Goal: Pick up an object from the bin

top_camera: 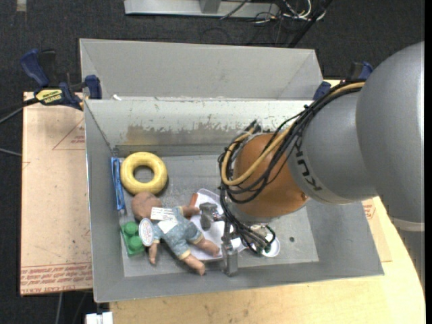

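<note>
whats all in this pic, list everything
ring: 1, yellow, left rear of the bin floor
strip: 1, blue, along the left wall
doll: 1, tan with blue-grey clothes, lying at front middle, head to the left
green thing: 1, green, front left, beside the doll; kind unclear
white thing: 1, white, right of the doll's head, partly under the gripper; kind unclear
bin: 1, grey metal, holds all of the above
arm: 1, grey with an orange cover and cables, reaching in from the right
gripper: 1, metal, low over the doll's legs, fingers apart
</note>
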`<control>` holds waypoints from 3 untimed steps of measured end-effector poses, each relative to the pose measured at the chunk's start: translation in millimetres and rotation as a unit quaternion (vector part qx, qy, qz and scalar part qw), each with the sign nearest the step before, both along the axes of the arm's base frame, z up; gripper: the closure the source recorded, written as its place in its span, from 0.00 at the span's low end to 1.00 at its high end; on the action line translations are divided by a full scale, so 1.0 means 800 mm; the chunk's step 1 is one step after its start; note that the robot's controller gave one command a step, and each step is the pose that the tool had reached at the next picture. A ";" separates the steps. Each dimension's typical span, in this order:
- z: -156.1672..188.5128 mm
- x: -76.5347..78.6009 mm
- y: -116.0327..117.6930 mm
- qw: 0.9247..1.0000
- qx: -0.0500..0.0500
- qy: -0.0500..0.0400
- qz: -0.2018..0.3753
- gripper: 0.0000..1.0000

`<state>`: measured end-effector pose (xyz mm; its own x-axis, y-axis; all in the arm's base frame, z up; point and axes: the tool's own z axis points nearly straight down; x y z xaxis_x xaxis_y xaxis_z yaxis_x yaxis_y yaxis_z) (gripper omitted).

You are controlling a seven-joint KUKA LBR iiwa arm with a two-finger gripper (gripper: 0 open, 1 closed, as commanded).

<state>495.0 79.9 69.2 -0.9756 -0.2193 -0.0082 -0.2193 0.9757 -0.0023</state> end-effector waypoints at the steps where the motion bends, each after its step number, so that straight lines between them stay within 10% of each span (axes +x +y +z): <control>1: 0.001 -0.009 0.009 0.999 0.003 0.002 0.053 1.00; 3: 0.015 -0.004 0.006 0.998 0.003 0.002 0.064 1.00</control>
